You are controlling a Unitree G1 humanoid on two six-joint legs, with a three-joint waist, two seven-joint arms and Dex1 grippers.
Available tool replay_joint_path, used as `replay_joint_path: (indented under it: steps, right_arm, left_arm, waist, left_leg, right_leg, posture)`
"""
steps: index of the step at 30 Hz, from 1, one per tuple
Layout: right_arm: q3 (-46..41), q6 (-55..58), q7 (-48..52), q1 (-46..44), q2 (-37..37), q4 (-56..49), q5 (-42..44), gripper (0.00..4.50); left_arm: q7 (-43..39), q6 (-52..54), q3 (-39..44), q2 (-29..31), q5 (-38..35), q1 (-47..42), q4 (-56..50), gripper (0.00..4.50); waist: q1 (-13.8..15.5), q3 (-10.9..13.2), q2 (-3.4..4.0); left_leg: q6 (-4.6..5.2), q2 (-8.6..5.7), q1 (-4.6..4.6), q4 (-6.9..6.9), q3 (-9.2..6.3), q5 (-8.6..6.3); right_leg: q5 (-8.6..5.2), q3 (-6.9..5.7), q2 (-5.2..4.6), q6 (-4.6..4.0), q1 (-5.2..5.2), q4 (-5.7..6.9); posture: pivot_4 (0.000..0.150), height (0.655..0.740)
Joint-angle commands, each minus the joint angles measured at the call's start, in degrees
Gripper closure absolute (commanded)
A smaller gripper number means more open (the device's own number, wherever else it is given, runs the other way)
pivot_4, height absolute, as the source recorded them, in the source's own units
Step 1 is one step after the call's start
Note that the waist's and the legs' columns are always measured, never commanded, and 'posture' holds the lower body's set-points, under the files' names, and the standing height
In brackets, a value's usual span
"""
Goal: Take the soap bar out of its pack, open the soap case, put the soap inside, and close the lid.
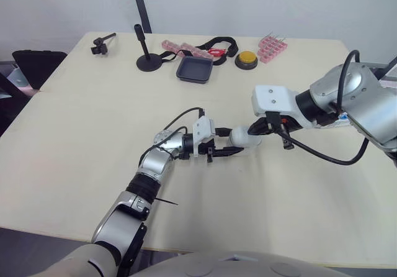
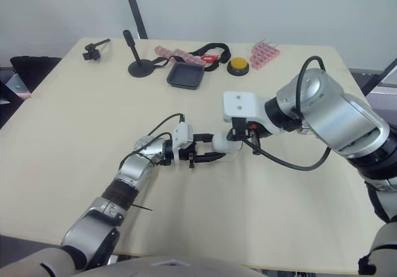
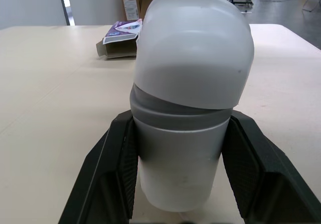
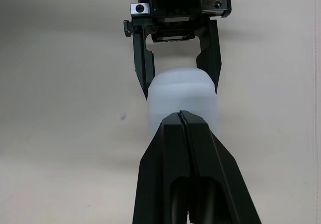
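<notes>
Our left end effector (image 3: 179, 128) clamps the soap case (image 4: 181, 91); the right end effector (image 4: 179, 116), pinched shut, touches it from 3 o'clock. We fear an off-centre push could skew the lid (image 3: 193, 48).

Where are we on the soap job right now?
The pack lies open on the table, so unpacking looks done. The left gripper holds the soap case, lid ajar; the right gripper, fingers shut, touches it. Soap inside: cannot tell. Closing the lid remains.

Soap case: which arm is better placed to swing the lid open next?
Right. The left gripper clamps the soap case from both sides, so it is occupied. The right gripper, fingers shut, sits at the lid, which looks partly tilted up, so it can probably push it open.
</notes>
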Motion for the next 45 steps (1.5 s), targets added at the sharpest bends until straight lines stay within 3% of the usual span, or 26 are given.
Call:
replay_joint_path:
  steps: [1,33,44,45]
  right_arm:
    - [0.93,0.97,-1.01,0.43,0.64,0.53,-1.38,4.49]
    - [3.61,-1.09,-1.24,4.42,0.27,0.51,-5.03,4.49]
    - [-15.71,5.55,-3.91,1.24,5.24,0.72,7.16,4.49]
    - [-19.55,5.57,-3.78,2.51,4.73,0.02,9.27,4.24]
  left_arm:
    - [-0.32,-1.47,1.31,-0.54,-1.97,-0.52,-1.95,2.63]
    - [-0.49,-2.35,1.51,-0.47,-2.14,-0.35,-2.7,2.63]
    - [-0.9,-2.09,1.93,-0.35,-2.41,0.17,-3.01,2.63]
    - [-0.96,-2.04,2.03,-0.24,-2.54,0.27,-3.12,2.63]
  waist:
    - [-0.03,-0.01,-0.01]
    - [-0.13,-0.04,-0.02]
    - [-0.03,-0.03,-0.01]
    - [0.2,-0.02,-0.02]
  left_leg:
    - [0.0,0.0,0.0,0.0,0.0,0.0]
    - [0.0,0.0,0.07,-0.01,0.0,0.0]
    - [0.0,0.0,-0.03,-0.04,0.0,0.0]
    - [0.01,0.0,-0.04,-0.03,0.0,0.0]
  right_leg:
    - [0.0,0.0,0.0,0.0,0.0,0.0]
    - [0.0,0.0,0.0,0.0,0.08,-0.02]
    - [0.0,-0.01,0.0,0.0,0.01,-0.1]
    - [0.0,-0.01,0.0,0.0,0.02,-0.12]
  posture:
    - [0.15,0.74]
    - [0.15,0.74]
    - [0.15,0.74]
    - [0.15,0.74]
